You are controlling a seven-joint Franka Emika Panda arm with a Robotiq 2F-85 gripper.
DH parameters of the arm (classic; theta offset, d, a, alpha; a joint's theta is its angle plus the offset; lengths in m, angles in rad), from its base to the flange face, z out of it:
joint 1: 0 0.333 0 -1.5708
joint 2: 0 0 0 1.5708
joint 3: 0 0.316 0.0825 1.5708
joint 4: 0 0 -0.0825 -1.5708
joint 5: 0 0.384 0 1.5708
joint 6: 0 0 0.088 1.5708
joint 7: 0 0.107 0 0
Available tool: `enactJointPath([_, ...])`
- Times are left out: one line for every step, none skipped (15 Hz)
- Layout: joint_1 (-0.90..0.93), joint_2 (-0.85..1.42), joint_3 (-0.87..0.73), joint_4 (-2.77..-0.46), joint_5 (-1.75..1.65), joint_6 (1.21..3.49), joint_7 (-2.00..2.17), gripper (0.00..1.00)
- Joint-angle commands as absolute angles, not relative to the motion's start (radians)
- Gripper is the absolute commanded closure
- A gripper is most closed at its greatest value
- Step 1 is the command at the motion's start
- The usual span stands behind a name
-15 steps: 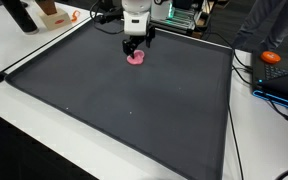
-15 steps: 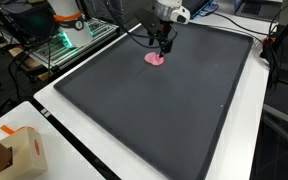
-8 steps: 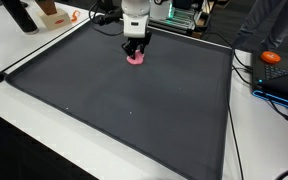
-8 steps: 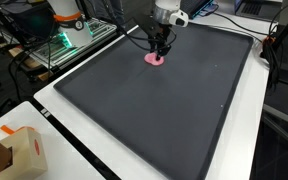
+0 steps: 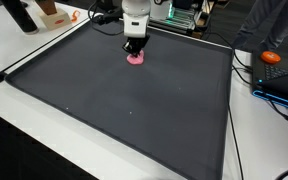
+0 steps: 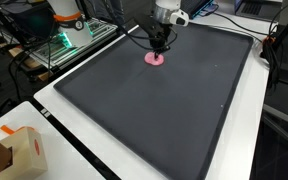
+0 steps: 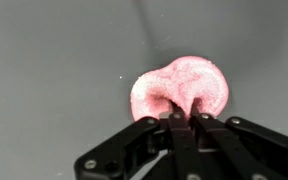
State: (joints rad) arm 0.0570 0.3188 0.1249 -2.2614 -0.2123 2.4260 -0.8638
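pink blob [image 7: 179, 85]: lying on dark mat [image 5: 134, 120], near its far edge
gripper [image 7: 184, 117]: clenched, fingertips pinching pink blob's middle, standing upright over it

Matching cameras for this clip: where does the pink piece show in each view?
In an exterior view: pink piece upper centre, near the far edge of the dark mat.
In an exterior view: pink piece at top, just right of centre.
Wrist view: pink piece right of centre, above the gripper.
Shared landmark: the gripper, shut on the piece's middle.
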Motion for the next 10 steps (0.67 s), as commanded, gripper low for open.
enactJointPath([0.056, 0.325, 0.121, -2.286, -0.240, 2.456, -0.843, 1.00])
enactJointPath([0.055, 0.326, 0.122, -2.285, -0.239, 2.454, -0.846, 0.99])
enactJointPath([0.053, 0.326, 0.124, -2.286, -0.235, 2.457, -0.849, 1.00])
enactJointPath([0.053, 0.326, 0.124, -2.285, -0.234, 2.454, -0.851, 0.99])
enactJointPath([0.053, 0.326, 0.124, -2.285, -0.234, 2.452, -0.851, 0.99])
enactJointPath([0.052, 0.325, 0.126, -2.282, -0.226, 2.446, -0.849, 0.99])
enactJointPath([0.052, 0.324, 0.126, -2.277, -0.220, 2.433, -0.843, 0.87])
enactJointPath([0.049, 0.322, 0.129, -2.275, -0.209, 2.423, -0.844, 0.69])
enactJointPath([0.051, 0.318, 0.130, -2.267, -0.202, 2.400, -0.835, 0.64])
enactJointPath([0.048, 0.315, 0.134, -2.260, -0.187, 2.380, -0.835, 0.57])
